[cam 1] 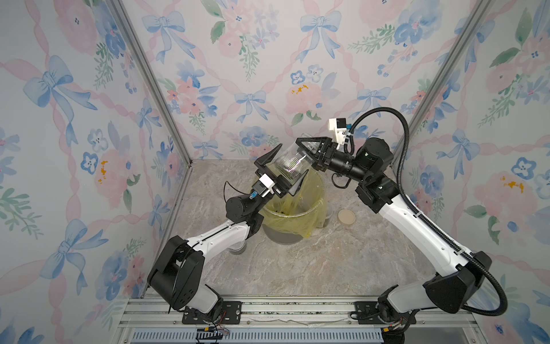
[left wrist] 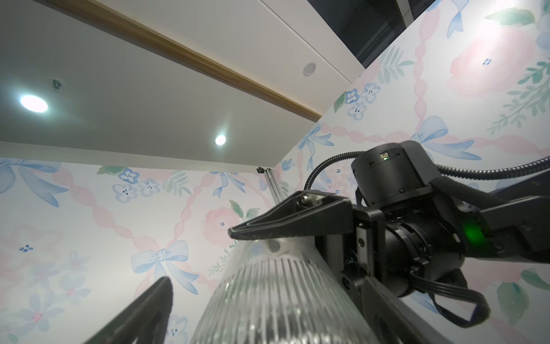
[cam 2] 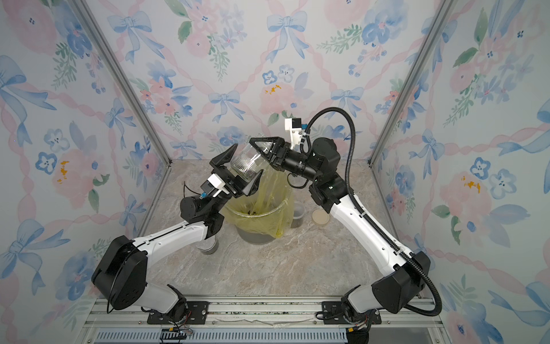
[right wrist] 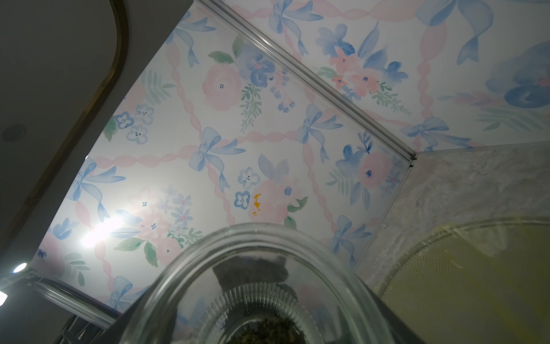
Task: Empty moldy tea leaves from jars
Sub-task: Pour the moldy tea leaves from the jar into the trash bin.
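Jars, from the left: a clear jar (cam 2: 208, 247) stands lower left of centre, half hidden under the left forearm. Just above centre the ribbed jar (cam 1: 290, 168) hangs over the yellow-lined bin (cam 1: 282, 236). The left gripper (cam 1: 294, 158) straddles its ribbed base, jaws spread wide, one finger (left wrist: 148, 309) clear of the glass. The right gripper (cam 1: 303, 146) is clamped on the smooth neck. The jar's long axis runs lower left to upper right, mouth toward the upper right and apparently raised, tea leaves (right wrist: 268, 332) lying at the base end. I judge this a hand-over before tipping: next the left jaws must close on the ribs, then the mouth swings down over the bin. A third jar (cam 2: 297, 216) stands right of the bin.
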`<state>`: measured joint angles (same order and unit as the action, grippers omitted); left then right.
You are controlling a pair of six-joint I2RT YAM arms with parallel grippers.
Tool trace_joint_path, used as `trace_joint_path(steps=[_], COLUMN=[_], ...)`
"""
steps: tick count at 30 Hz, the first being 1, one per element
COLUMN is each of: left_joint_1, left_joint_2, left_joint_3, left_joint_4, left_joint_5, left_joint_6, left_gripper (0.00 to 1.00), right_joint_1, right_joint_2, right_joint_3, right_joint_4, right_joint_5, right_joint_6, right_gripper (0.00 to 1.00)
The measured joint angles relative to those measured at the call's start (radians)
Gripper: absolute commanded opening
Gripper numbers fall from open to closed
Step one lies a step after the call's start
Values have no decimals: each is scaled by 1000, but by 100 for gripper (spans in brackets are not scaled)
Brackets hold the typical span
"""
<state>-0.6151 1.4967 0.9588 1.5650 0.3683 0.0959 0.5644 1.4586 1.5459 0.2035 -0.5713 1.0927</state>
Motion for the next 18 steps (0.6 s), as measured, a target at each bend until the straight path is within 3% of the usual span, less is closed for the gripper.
trace_joint_path(steps=[18], left_joint_1=[0], left_joint_2=[118], left_joint_3=[75], left_joint_4=[56], left_joint_5=[53], left_joint_6=[-82], left_gripper=[96], right_joint_1=[-1], right_joint_2=[-2], right_joint_3=[29], right_joint_4=[-35], right_joint_5=[-8], right_joint_6=[7], right_gripper=[32])
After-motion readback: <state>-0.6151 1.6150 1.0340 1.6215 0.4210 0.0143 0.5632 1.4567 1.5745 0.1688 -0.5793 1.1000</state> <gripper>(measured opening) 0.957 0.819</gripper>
